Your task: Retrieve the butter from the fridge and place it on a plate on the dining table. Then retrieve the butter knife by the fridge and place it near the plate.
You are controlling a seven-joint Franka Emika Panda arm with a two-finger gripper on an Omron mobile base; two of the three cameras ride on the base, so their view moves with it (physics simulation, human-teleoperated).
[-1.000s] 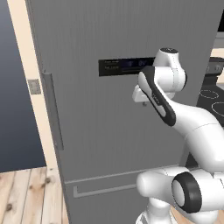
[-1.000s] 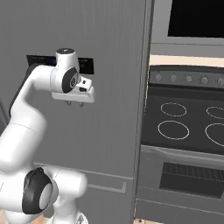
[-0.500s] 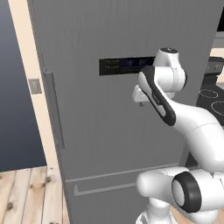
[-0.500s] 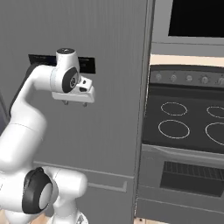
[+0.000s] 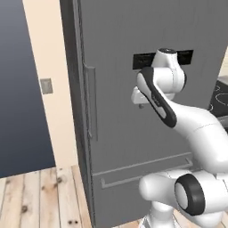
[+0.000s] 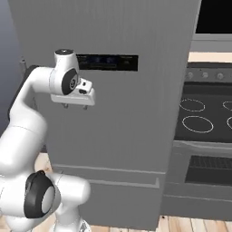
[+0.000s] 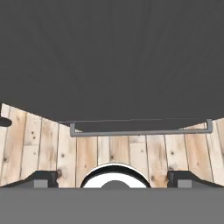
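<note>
While hovering released before the shut fridge (image 5: 133,133), hand (image 6: 74,107) points down beside the display strip (image 6: 108,62). Should reach the bar handle (image 5: 90,102) at the left edge squarely; butter probably inside, unseen.

We see fridge (image 5: 129,133): tall, grey brushed metal, upright, vertical bar handle (image 5: 90,102), dark display strip (image 6: 108,62), bottom drawer (image 6: 106,199).
</note>
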